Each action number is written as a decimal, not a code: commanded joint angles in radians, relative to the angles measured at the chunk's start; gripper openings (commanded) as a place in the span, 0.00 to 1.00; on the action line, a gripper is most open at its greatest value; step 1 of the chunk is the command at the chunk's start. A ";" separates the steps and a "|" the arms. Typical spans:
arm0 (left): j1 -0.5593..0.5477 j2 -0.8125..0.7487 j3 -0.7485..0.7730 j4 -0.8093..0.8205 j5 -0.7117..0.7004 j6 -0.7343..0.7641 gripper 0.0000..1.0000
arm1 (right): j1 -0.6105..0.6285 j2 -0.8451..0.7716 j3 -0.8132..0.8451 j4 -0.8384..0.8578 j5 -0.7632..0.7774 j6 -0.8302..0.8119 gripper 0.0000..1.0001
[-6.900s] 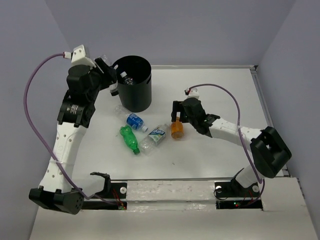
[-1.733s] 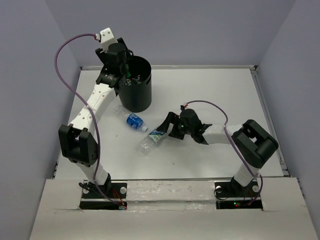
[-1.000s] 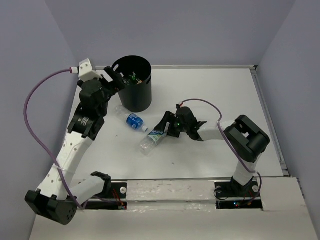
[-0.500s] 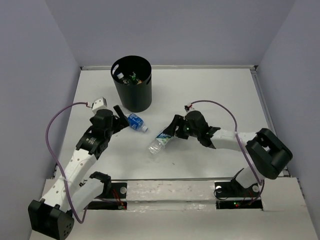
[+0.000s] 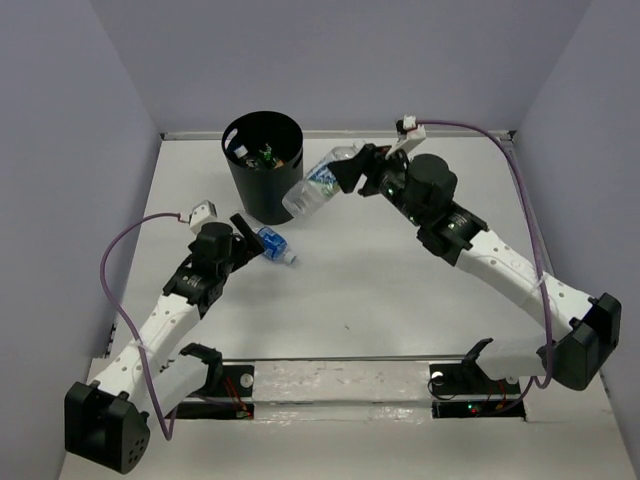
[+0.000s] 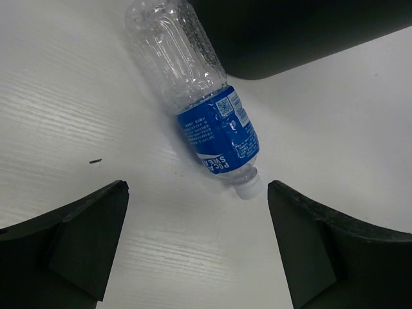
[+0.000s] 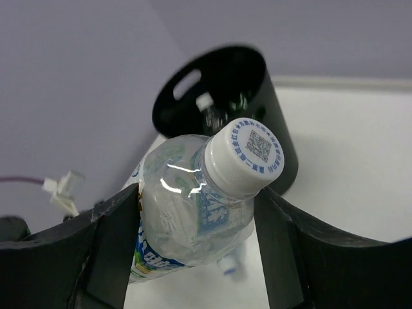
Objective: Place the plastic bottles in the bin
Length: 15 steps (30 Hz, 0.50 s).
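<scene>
Lavender walls [image 5: 350,60] close round a white table [image 5: 400,290], and the biggest thing on it is the black cylindrical plastic bin [image 5: 268,195], which stands beyond the fingers of both arms. Inside its mouth a green bottle and at least one capped clear bottle [image 5: 262,153] can be made out, so part of the job looks done; how many lie in there cannot be told. The right gripper [image 5: 347,172] is clamped still well open on a clear plastic bottle with a white-and-blue label [image 5: 312,185], carried off the table. The wrist view shows its neck end pinched between the two fingers [image 7: 116,244], with the white cap pointing back toward the camera and the body reaching out past the fingertips toward the bin's rim, seemingly beside the opening rather than over it. The left gripper [image 6: 196,238] is spread as wide as it goes and holds nothing. A clear plastic bottle with a blue label [image 6: 206,109] lies on the table ahead of it, cap about level with the fingertips and between them, body stretching beyond to the foot of the bin. Judging by this, two bottles remain: the carried one to drop, the lying one to grasp.
</scene>
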 commanded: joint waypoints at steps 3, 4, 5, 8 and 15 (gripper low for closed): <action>0.019 -0.006 -0.015 0.069 -0.067 -0.059 0.99 | 0.006 0.212 0.326 0.142 0.195 -0.292 0.33; 0.021 -0.001 -0.016 0.074 -0.062 -0.061 0.99 | 0.006 0.249 0.373 0.150 0.212 -0.321 0.33; 0.021 0.006 -0.016 0.084 -0.059 -0.064 0.99 | 0.006 0.285 0.469 0.154 0.215 -0.368 0.33; 0.024 0.025 -0.025 0.122 -0.042 -0.075 0.99 | 0.006 0.441 0.648 0.165 0.209 -0.456 0.33; 0.031 0.098 -0.009 0.159 -0.051 -0.095 0.99 | 0.006 0.708 0.889 0.161 0.108 -0.594 0.35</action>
